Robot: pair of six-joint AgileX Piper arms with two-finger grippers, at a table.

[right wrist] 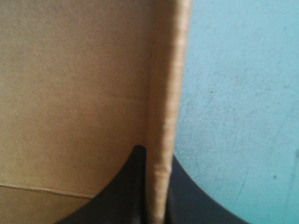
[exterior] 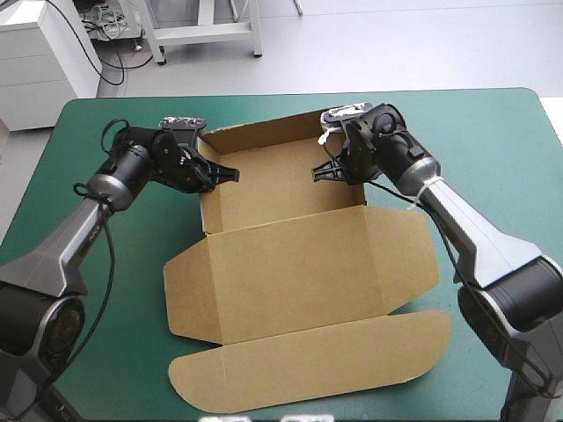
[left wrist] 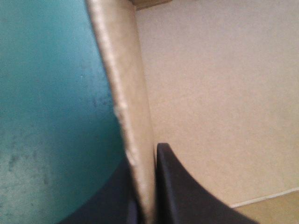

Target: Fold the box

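From above, the brown box is seen on the teal-green cover, lid flat; in the left wrist view one wall is pinched by the left gripper — in the right, the opposite wall by the right gripper.

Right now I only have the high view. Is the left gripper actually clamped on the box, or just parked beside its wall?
Observer: Clamped. In the left wrist view the left gripper is shut on the box, with the left wall between its fingers, one inside and one outside.
Operator: Right side the same?
Observer: Yes. In the right wrist view the right gripper is shut on the right wall, whose top edge runs straight ahead from between the fingers.
Operator: Anything else caught in either grip?
Observer: Not that I can see. Outside each wall there is only the bare teal-green cover.
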